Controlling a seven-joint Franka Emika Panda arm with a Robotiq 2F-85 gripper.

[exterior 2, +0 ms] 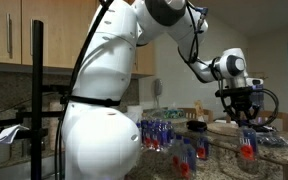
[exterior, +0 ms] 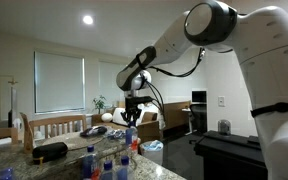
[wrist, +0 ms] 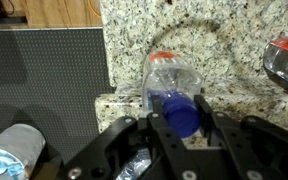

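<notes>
**A:** Exterior view with the window: where were the fingers?

**B:** Fingers hung mid-frame, pointing down over the granite desk. A clear bottle stood straight under them. More blue-capped bottles clustered at the bottom centre, and a black object lay on the desk at lower left. Wooden chairs were behind it, and a bin sat just right of the desk edge.

**A:** Grip state there?

**B:** Too small to tell in that view.

**A:** Exterior view with the cabinets?

**B:** The robot's white body filled the centre. The fingers were at the right of the frame, directly over the bottle, which had a red label. A pack of bottles stood at centre. I couldn't tell if the bottle's base touched the desk.

**A:** Wrist view?

**B:** The clearest one. The fingers came in from the bottom edge and were clenched on the bottle at its neck, flanking the blue cap. The bottle ran away from the camera at frame centre, over the desk near its edge. Another bottle sat at upper right, with a dark mat at upper left and the bin at lower left.
</notes>
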